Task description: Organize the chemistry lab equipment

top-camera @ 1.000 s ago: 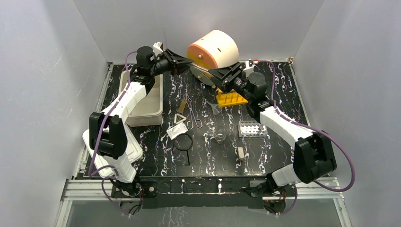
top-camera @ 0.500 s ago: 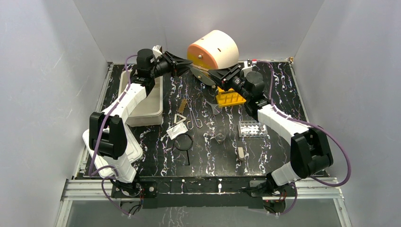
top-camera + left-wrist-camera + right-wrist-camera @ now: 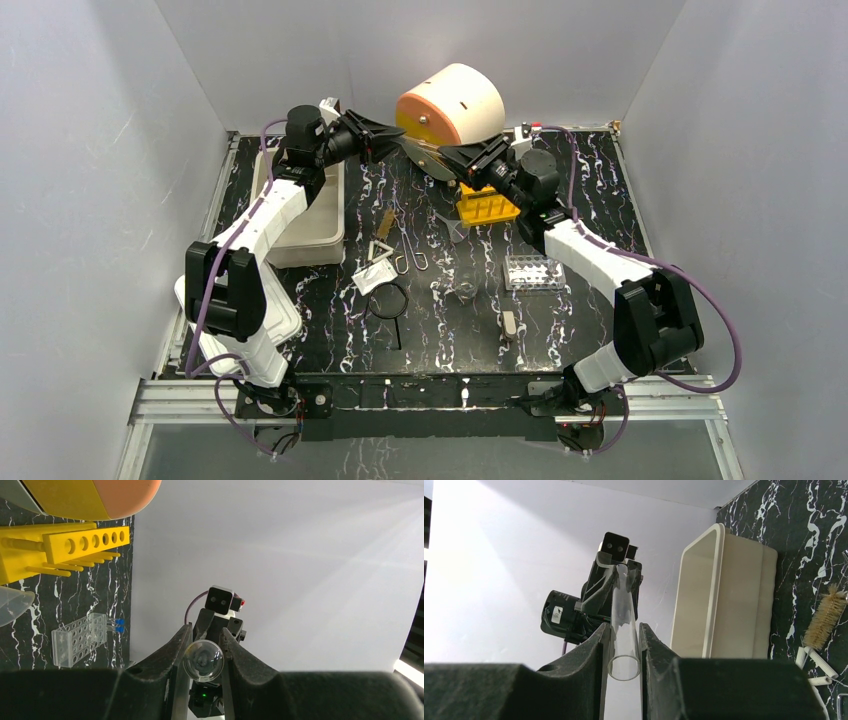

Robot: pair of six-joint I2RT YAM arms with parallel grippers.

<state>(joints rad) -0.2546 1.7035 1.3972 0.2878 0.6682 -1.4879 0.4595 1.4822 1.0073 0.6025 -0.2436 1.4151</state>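
Handover in mid-air above the tabletop's (image 3: pixel 560 320) far edge, just in front of the drawer unit (image 3: pixel 455 100) — tube (image 3: pixel 623 605) bridging both grippers. Left gripper (image 3: pixel 204 632) clenched on the rounded closed end; right gripper (image 3: pixel 624 626) pinched around the open mouth — seemingly to take it over for the rack (image 3: pixel 488 208) just beneath.

Left arm (image 3: pixel 262 215), right arm (image 3: pixel 590 255): white link shells, black joint housings, black tapered fingers (image 3: pixel 165 665). Purple cables (image 3: pixel 715 335) loop from bases. White label (image 3: pixel 557 614) on wrist motor.
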